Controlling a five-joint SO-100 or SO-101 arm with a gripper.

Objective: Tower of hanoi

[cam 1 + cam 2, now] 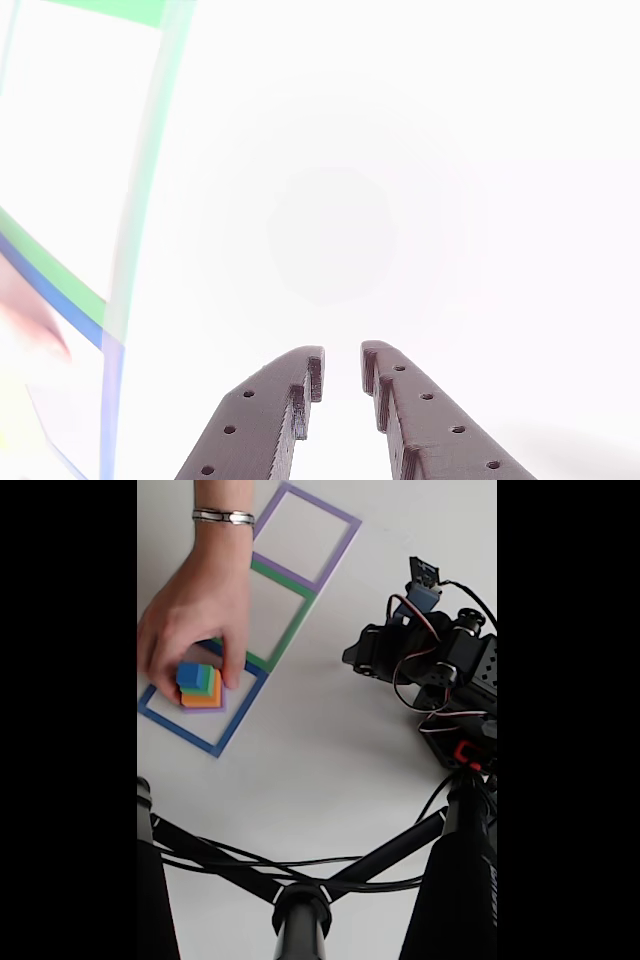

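Counter (330, 740) is looking white, smooth and matt, like laminate or paper. Stacked cubes (198, 684) near its left edge are showing matt, foam-like faces in blue, green, orange and purple. Flat square outlines (290, 630) are reading as thin matt tape or printed strips. A hand (190, 615) is wearing a shiny metal bracelet (223, 517). In the other view the gripper (342, 370), jaws a little apart, is appearing as dark brown matt plastic with fine printed layer lines and small round holes. Arm body (455, 665) is looking like black plastic, with thin rubbery cables (300, 865).
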